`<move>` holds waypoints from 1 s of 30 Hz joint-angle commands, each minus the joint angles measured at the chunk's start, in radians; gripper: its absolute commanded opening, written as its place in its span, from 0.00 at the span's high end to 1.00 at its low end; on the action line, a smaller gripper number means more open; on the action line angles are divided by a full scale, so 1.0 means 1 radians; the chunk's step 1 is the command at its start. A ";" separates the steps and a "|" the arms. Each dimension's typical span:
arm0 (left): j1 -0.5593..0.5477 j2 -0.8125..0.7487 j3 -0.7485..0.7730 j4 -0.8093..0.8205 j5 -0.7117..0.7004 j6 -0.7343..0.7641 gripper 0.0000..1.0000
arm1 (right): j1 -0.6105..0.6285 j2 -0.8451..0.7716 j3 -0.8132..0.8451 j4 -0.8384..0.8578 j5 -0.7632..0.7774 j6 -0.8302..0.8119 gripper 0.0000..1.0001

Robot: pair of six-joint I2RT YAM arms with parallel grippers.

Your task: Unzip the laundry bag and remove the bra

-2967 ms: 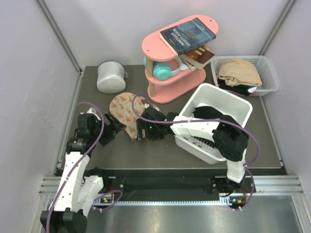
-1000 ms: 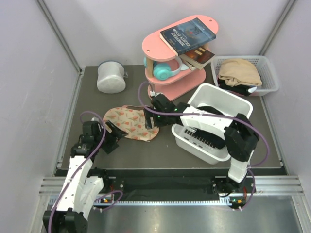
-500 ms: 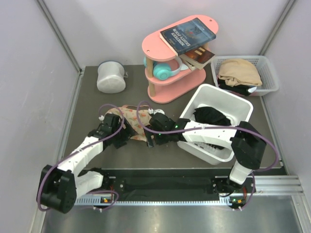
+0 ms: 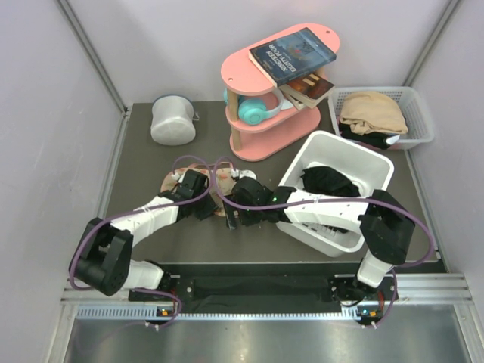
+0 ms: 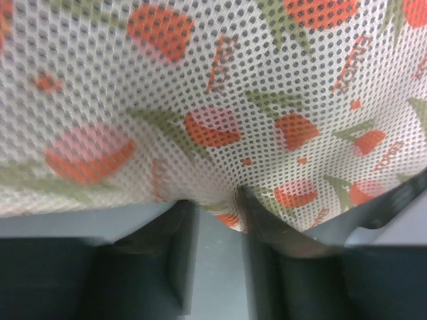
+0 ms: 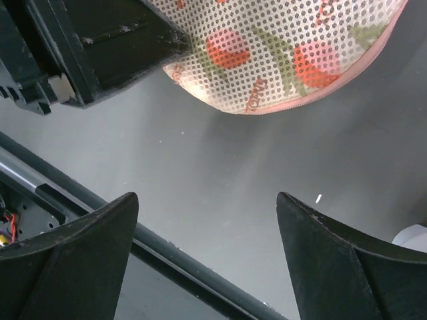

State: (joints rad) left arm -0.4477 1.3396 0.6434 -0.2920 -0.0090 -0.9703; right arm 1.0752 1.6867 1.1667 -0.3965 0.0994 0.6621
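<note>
Top external view: the flat, beige-pink mesh laundry bag with red and green printed motifs (image 4: 221,184) lies on the dark grey table (image 4: 151,155), just in front of the pink three-tier shelf (image 4: 261,144) and a little to its left. Both of your arms lean over the bag and hide most of it. Your left gripper (image 4: 203,200) sits at the bag's near edge, front-left of the shelf. Your right gripper (image 4: 234,215) is just beside it, straight in front of the shelf.

The left wrist view shows what the overhead view cannot. The mesh fills the picture, and a pucker of it dips between the two dark fingers, which are about half closed. A strip of bare table shows in the gap between them, so you cannot tell whether they have gripped the fold. This hand is probably there to anchor the fabric so the other can work the zip.

The right wrist view shows that gripper wide open and holding nothing, over bare table. The bag's rounded end and pink seam lie just ahead of it, with the left gripper's dark body resting on the cloth. It looks ready to reach for the zip.

No view shows a zip pull or the bra.
</note>
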 commanded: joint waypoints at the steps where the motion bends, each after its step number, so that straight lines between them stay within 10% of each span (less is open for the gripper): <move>1: -0.008 0.036 0.024 0.063 -0.016 0.004 0.76 | 0.014 -0.058 -0.032 0.059 0.031 0.011 0.16; 4: -0.009 0.035 0.030 0.053 0.004 0.015 1.00 | 0.017 -0.061 -0.039 0.073 0.052 -0.024 0.16; 30: -0.009 -0.243 0.071 -0.153 0.129 -0.011 1.00 | 0.086 0.005 -0.012 0.156 0.095 -0.160 0.34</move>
State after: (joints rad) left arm -0.4526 1.1328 0.7105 -0.4477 0.1001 -0.9615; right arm 1.1515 1.6772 1.1202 -0.2760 0.1825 0.5190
